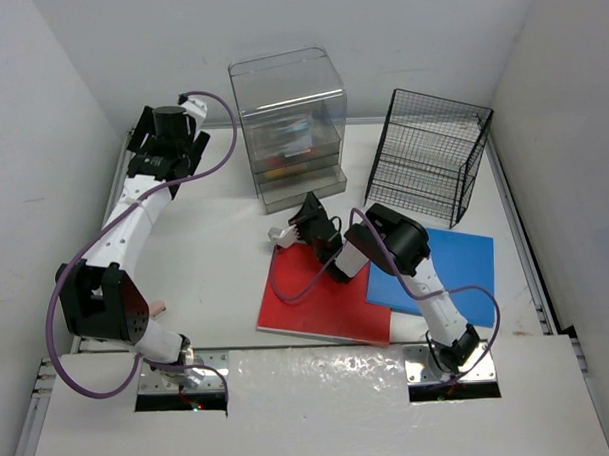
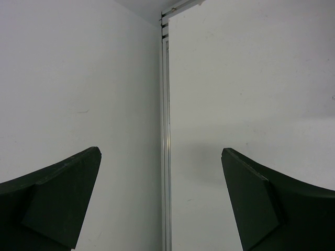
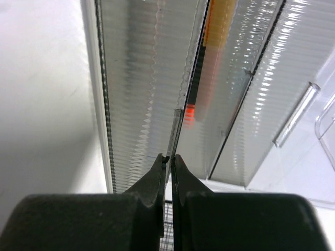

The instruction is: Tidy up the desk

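Here, the desk (image 1: pixel 216 261), a large flat white tabletop with silvery edge rails, carries a clear plastic drawer unit (image 1: pixel 286 119) and a black wire-mesh rack (image 1: pixel 432 153) along its far side. A flat red sheet (image 1: pixel 322 302) and a flat blue sheet (image 1: pixel 451 268) meet edge to edge nearer the arms.

The right gripper (image 3: pixel 168 157) hovers over the red sheet's far edge with its jaws pressed together. A thin pale strip (image 3: pixel 173 128) stands at its tips; whether it is pinched cannot be told. The left gripper (image 2: pixel 161 157) hangs wide apart, holding nothing, and faces the far left wall corner.

Likely hazards: a forward reach by the right arm would strike or shove the drawer unit just ahead, and a swing of the left arm could hit the wall panels.

Open room lies on the bare centre-left. The right side is crowded, with the rack and blue sheet near the desk's right edge.
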You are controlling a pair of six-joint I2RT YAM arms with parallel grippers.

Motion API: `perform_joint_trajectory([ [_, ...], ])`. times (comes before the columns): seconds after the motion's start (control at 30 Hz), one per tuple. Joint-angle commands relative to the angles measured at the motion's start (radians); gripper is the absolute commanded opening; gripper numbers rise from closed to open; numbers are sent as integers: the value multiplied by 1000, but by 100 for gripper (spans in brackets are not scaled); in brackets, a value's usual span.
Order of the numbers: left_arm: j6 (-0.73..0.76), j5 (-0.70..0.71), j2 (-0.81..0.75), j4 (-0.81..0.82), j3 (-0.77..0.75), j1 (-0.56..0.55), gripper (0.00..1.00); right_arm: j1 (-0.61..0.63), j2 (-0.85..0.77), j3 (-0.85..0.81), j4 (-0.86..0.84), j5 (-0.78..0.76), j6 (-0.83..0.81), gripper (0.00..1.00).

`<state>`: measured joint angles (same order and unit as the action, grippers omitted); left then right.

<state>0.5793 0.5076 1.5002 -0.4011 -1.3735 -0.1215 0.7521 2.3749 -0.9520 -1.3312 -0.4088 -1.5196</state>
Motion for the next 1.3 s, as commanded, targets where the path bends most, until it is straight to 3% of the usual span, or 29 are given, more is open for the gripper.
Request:
perform_joint_trajectory([
  [0.0,8,-4,-11,22,-10,14,100,26,-51,76,-97,-13,16,0],
  [0.3,-16,-41,-18,-31,-9,14,100,84,-86,202,-261,-36,55,0],
  [0.33,-18,-44,-20,-42,-7,14,99,85,-86,208,-273,-36,56,7],
  [0.43,-32,-89,-29,-109,7,25,100,85,-85,225,-361,-35,72,45],
  [0.53,-15,-309,-46,-258,14,77,100,92,-100,228,-362,-47,75,58],
  [0.57,23,-372,-55,-336,24,112,100,93,-112,232,-362,-50,78,67],
  [0.67,117,-548,-83,-465,59,189,100,105,-141,243,-362,-42,94,80],
  [0.83,243,-593,-126,-585,146,304,100,130,-235,282,-341,-30,159,91],
  [1.0,347,-512,-195,-621,321,425,100,148,-474,303,108,19,413,91],
  [1.03,364,-503,-213,-617,350,445,100,148,-549,289,288,37,458,91],
  [1.13,398,-463,-232,-593,451,477,99,147,-638,184,594,111,652,95],
  [1.17,416,-457,-239,-575,491,500,99,147,-667,111,773,167,692,98],
  [1.27,459,-454,-253,-579,536,534,99,145,-672,-26,1027,267,821,99],
])
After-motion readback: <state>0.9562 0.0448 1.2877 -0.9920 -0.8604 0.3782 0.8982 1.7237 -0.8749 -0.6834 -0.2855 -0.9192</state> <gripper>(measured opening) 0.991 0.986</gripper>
